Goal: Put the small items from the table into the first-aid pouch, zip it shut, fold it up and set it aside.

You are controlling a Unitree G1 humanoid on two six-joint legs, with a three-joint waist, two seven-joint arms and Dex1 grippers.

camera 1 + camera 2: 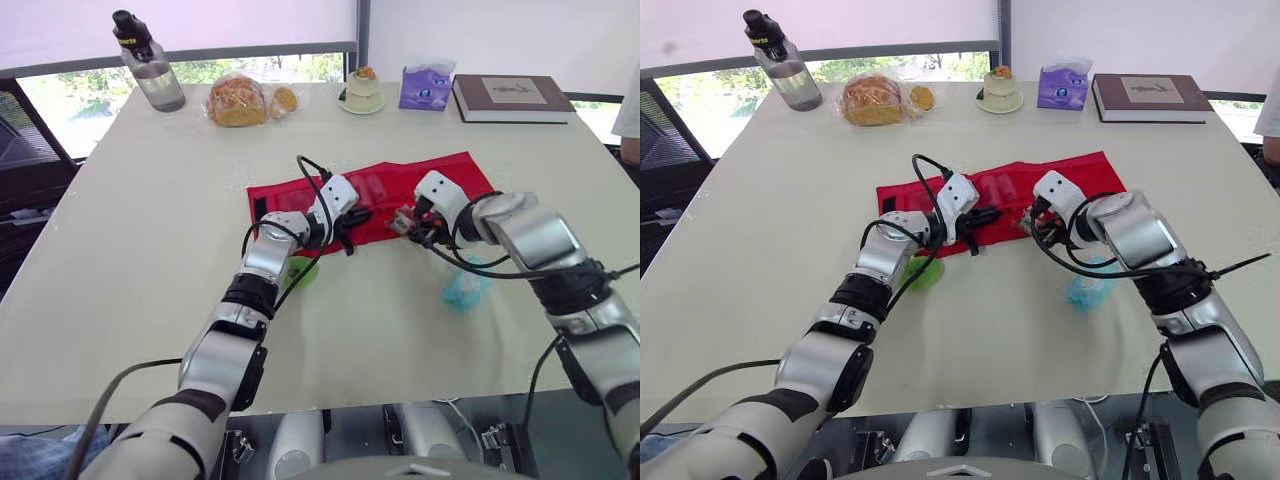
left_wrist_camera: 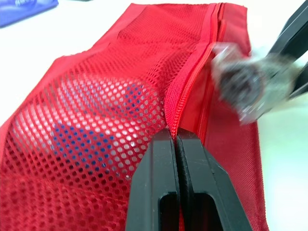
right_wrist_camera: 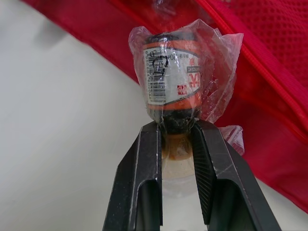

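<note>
Well, from my seat the white table (image 1: 150, 260) takes up most of the scene, and the red pouch (image 1: 385, 185) lies flat near its middle. The pouch's long axis runs left to right, with the right end angled a little toward the far side. Its zip (image 2: 192, 77) follows that same line. Through the mesh pocket (image 2: 120, 72) I can make out blue and white contents, too blurred to name.

Along the far edge sit a book (image 1: 510, 98), bagged bread (image 1: 240, 100) and a water bottle (image 1: 150, 65).

My left gripper (image 2: 179, 144) is at the pouch's near edge, fingers pressed together on the zip seam, which rises up to them. My right gripper (image 3: 175, 127) is just right of it, clamped on one end of a small plastic-wrapped bottle (image 3: 172, 82). The bottle's long axis lies in line with the fingers, and its free end points at the pouch's zip side, held just beside the red fabric.

Two small items lie on the table: a green one (image 1: 300, 272) under my left forearm and a teal one (image 1: 465, 288) near my right arm.
</note>
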